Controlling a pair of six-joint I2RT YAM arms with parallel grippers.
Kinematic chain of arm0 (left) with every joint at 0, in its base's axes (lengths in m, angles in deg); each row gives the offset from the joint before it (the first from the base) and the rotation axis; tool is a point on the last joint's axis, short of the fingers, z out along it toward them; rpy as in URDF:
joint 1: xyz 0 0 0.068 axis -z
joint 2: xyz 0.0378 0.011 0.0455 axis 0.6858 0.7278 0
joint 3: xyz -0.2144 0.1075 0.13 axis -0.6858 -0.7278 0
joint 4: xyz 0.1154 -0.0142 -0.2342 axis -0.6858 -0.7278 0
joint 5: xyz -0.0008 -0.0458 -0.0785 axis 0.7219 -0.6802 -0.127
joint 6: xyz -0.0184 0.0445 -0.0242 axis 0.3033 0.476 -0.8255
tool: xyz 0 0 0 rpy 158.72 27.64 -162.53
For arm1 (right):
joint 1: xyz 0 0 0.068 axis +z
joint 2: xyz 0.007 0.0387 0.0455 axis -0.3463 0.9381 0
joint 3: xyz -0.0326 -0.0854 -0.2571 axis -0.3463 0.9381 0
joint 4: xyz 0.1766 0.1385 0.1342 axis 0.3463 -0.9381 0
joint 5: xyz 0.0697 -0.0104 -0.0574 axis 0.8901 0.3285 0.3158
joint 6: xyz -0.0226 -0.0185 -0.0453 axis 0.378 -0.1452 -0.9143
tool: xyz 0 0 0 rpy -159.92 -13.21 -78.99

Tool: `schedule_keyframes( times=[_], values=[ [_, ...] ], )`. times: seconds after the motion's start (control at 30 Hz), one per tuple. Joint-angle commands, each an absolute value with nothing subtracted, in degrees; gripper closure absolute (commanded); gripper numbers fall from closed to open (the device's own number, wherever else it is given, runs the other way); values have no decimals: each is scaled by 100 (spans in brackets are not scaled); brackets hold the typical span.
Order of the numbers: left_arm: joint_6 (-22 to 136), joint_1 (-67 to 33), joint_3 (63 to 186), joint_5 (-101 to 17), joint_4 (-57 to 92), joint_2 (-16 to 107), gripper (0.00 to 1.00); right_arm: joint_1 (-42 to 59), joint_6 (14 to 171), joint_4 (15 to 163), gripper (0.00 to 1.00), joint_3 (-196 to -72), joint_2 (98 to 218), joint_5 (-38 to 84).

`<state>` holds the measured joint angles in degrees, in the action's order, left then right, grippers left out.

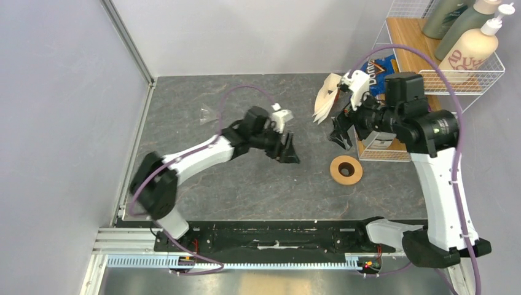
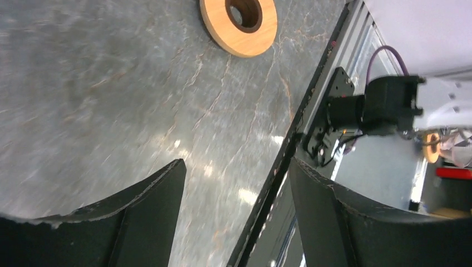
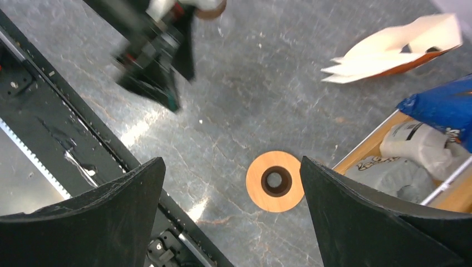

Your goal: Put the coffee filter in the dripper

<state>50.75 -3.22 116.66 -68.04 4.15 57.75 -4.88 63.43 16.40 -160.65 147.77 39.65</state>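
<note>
Two arms hang over a dark grey marbled desk (image 1: pixel 246 190), and the job is not yet begun. The left arm's black fingers (image 1: pixel 287 149) stand apart with nothing between them. The right arm's black fingers (image 1: pixel 340 134) are spread wide, likewise empty, near the round orange-tan wooden ring (image 1: pixel 336 171) of the dripper.

The coffee filter (image 1: pixel 325 98), thin cream-white folded paper, lies at the far side of the desk, near a blue snack bag (image 1: pixel 381 67). It looks to us like several sheets fanned together. We judge that the first hazard: a pinch there may lift more than one sheet, or crease the paper so it will not open into a cone.

The ring lies flat and looks loose, so a nudge from a finger could slide it. A small crumpled piece of clear plastic sits well apart at the far left. The two arms are also near each other over the middle of the desk, so a reach across could make them touch.
</note>
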Motion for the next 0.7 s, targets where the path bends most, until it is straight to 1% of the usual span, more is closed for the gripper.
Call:
schedule_keyframes(
  times=[0.0,0.07,0.13,0.27,0.47,0.67],
  values=[
    [3675,364,12654,-6339,1435,7059,26,-483,6713,1949,1,-16468,14664,4063],
    [3372,559,13015,-6291,1693,7661,30,-487,6741,1918,1,-16585,14688,4111],
    [3057,705,13373,-6314,1820,8211,31,-479,6746,1890,1,-16643,14712,4179],
    [2713,926,13780,-6209,2167,8985,35,-478,6721,1865,1,-16610,14706,4287],
    [2495,961,13753,-6209,2926,9568,37,-479,6726,1876,1,-16470,14625,4515],
    [2293,952,13870,-6341,3248,10010,37,-481,6743,1830,1,-16411,14603,4599]
  ],
)
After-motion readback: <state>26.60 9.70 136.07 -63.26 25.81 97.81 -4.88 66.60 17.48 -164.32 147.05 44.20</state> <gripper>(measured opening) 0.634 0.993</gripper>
